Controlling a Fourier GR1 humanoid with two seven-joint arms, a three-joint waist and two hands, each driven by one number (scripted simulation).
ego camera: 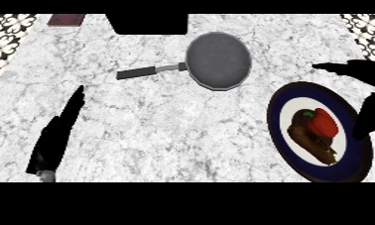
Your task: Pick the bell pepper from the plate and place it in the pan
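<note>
I have the pale marbled table (168, 125) filling the view. On it, toward the back and a little right of centre, the grey pan (218, 60) lies with nothing in it, its dark handle pointing left. Well apart from it, at the right edge, the dark-rimmed white plate (281, 131) carries the red bell pepper (321, 123), which rests against a brown piece of food (315, 143) on the same plate. My left hand (60, 130) shows at the lower left, fingers straight and together, holding nothing and clear of everything. My right hand (360, 76) comes in at the right edge above the plate; its fingers are spread apart and straight, one dark finger reaching down beside the plate's right rim, and nothing is in its grasp.
</note>
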